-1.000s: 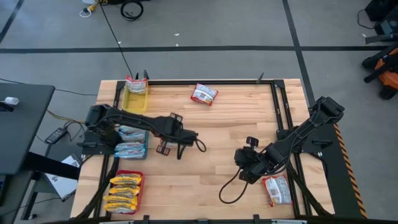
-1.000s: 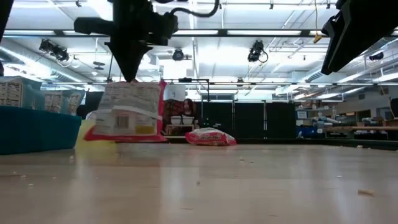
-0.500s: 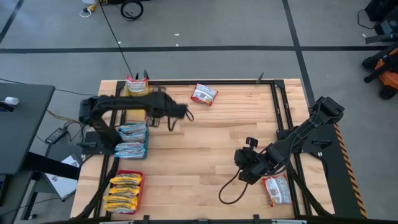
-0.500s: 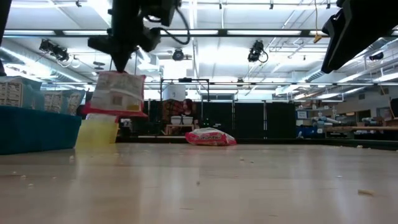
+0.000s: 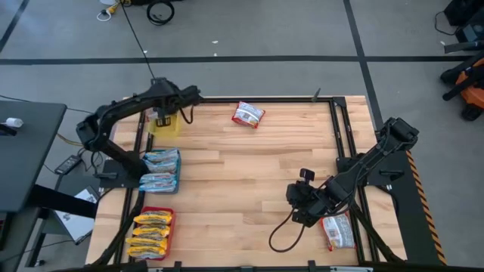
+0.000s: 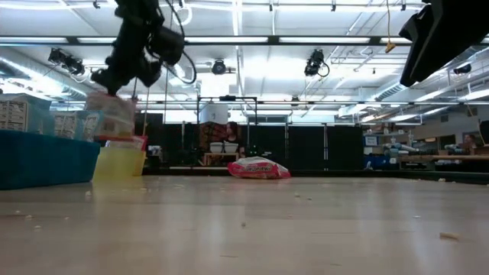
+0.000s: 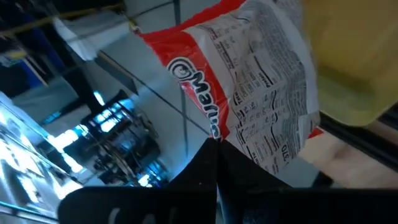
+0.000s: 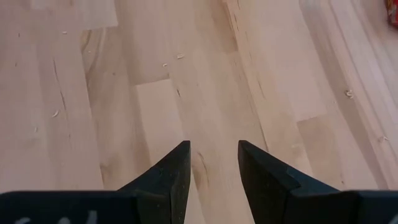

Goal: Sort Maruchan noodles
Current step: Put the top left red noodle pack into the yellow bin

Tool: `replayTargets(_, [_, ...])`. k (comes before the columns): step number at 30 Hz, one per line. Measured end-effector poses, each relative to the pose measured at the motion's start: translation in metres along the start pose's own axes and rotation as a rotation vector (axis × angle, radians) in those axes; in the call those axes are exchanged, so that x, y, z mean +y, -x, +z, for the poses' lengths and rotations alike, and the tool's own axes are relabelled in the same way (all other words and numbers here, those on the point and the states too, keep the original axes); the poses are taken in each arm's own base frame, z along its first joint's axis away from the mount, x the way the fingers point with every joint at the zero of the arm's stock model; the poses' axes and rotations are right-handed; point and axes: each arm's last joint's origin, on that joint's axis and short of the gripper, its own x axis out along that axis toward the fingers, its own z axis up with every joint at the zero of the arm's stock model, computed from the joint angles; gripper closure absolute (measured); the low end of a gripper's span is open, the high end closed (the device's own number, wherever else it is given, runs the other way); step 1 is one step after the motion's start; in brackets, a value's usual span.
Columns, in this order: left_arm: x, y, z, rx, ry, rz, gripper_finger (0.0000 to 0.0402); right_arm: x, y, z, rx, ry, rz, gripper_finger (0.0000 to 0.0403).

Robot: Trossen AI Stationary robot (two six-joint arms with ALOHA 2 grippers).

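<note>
My left gripper (image 5: 168,113) is at the table's far left corner, shut on a red-and-white Maruchan packet (image 7: 261,93) that hangs over the yellow tray (image 6: 118,162). My right gripper (image 8: 213,165) hovers open above bare wood at the near right, with nothing between its fingers. Another red-and-white packet (image 5: 248,114) lies flat on the table near the far edge. A third one (image 5: 336,230) lies flat by the near right edge. My left gripper pinches the packet at its edge (image 7: 231,142) between its two shut fingers, slanting down from above. The packet (image 6: 111,118) hangs below the fingers, above the yellow tray. Whether its lower end touches the tray or what lies in it, I cannot tell.
A blue tray (image 5: 176,171) with pale packets sits at the left edge. Nearer along that edge, a red tray (image 5: 156,211) holds yellow-orange packets. A dark frame rail (image 5: 336,128) runs along the table's far and right sides. The middle of the table is bare wood.
My left gripper has swung from the middle of the table toward the far left corner, turning as it went, and stays shut on the packet. The packet has travelled with it, hanging, and now hangs over the yellow tray.
</note>
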Motion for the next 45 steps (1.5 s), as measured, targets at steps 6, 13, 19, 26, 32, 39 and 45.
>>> replayTargets(6, [-0.017, -0.033, 0.015, -0.032, -0.002, -0.023, 0.0401, 0.000, 0.000, 0.000, 0.000, 0.001, 0.000, 0.0263])
replayTargets(13, [-0.032, -0.056, 0.026, -0.072, -0.012, 0.004, 0.0401, 0.000, 0.000, 0.000, 0.000, 0.000, 0.000, 0.0263])
replayTargets(19, [-0.030, -0.067, 0.028, -0.084, 0.067, 0.011, 0.0391, 0.000, 0.000, 0.000, 0.000, -0.002, 0.002, 0.0263])
replayTargets(26, [-0.025, -0.076, 0.024, -0.052, 0.139, 0.000, 0.0362, 0.001, 0.000, 0.001, -0.001, -0.007, 0.014, 0.0263])
replayTargets(32, [-0.024, -0.079, 0.023, -0.062, 0.228, -0.058, 0.0336, 0.001, 0.000, 0.000, 0.019, -0.028, 0.032, 0.0263])
replayTargets(39, [-0.027, -0.071, 0.006, -0.032, 0.278, -0.129, 0.0270, 0.002, 0.000, -0.001, 0.044, -0.022, 0.055, 0.0263])
replayTargets(45, [-0.025, -0.051, -0.031, -0.029, 0.592, -0.235, 0.0217, 0.002, 0.000, 0.000, 0.041, 0.072, 0.056, 0.0263])
